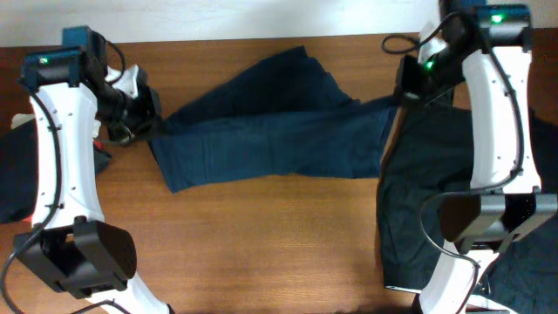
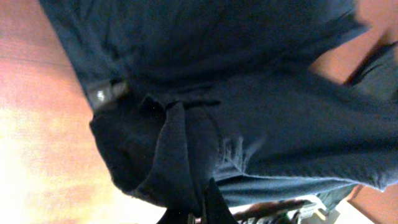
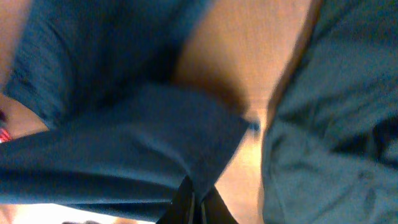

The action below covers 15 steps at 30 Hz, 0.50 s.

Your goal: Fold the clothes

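Soft, wrinkled navy blue fabric shorts [image 1: 270, 131] lie stretched along the wooden desk's [image 1: 261, 244] far edge. Left gripper [image 1: 153, 126] pinches their left end, right gripper [image 1: 399, 98] their right end. Near-black fabric shorts [image 1: 418, 201] lie crumpled at the right edge.

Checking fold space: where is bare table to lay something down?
Widest bare table lies in front of the navy shorts, between the left arm and the black shorts. A narrow strip runs behind the navy shorts. The right side is crowded by the black shorts.
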Tool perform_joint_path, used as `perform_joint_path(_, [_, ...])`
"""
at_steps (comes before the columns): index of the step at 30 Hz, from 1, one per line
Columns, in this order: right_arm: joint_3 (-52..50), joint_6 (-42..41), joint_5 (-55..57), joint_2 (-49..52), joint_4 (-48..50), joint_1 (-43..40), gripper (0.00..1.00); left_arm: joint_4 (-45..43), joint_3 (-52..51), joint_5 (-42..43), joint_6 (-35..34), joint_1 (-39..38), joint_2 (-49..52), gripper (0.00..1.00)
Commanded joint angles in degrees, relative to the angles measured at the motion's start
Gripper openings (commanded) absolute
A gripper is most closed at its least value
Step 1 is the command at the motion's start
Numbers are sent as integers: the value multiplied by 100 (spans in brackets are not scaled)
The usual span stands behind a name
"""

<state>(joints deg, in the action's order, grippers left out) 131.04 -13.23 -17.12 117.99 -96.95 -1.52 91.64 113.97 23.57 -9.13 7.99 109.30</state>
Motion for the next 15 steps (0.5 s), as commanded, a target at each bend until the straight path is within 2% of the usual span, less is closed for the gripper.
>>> perform_joint_path(1, [-911, 90, 1034, -562, -42, -273, 4, 297, -389, -839, 431, 214, -35, 0])
perform_joint_path(7, [-1978, 76, 1399, -1274, -42, -348, 4, 426, -1283, -876, 577, 221, -785, 0])
perform_joint_path(15, [-2026, 83, 1451, -2223, -39, -651, 4, 299, -2319, -973, 575, 221, -2503, 1])
